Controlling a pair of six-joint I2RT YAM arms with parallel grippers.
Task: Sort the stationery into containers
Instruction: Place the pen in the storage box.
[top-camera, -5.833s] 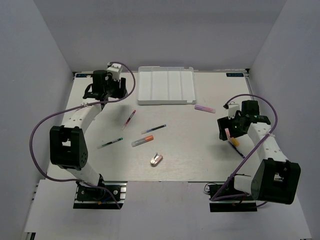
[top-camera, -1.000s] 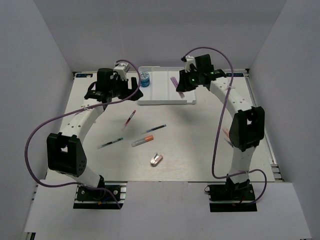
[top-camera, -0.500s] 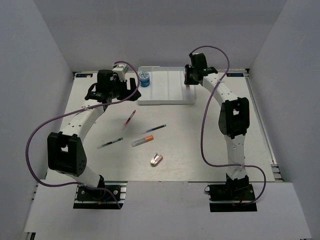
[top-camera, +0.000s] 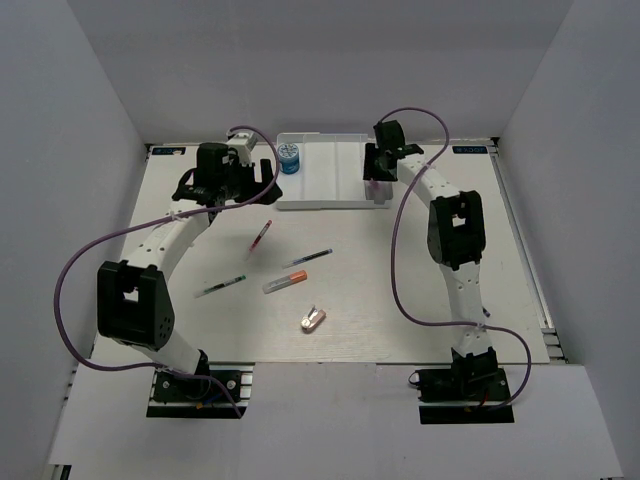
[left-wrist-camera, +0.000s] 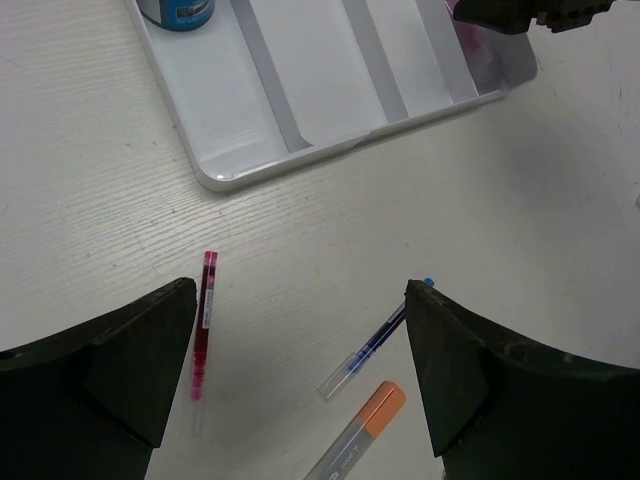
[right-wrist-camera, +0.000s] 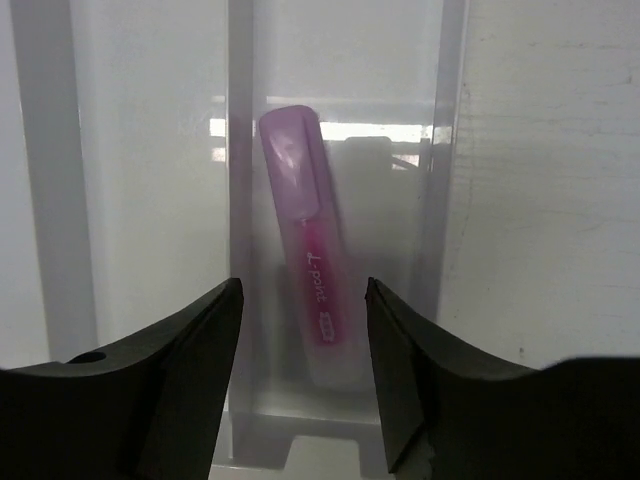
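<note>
Tray, white, sits at 12 o'clock edge of table. Left gripper hovers at tray's 9 o'clock side, jaws wide apart, holding nothing. Right gripper is above tray's 3 o'clock end, jaws parted, gripping nothing. Lilac marker lies between them in outermost compartment, touching neither. Orange marker, red pen, blue pen and dark pen lie loose at table centre. Blue roll stands in tray's 10 o'clock corner. Eraser lies at 5 o'clock of orange marker.
</note>
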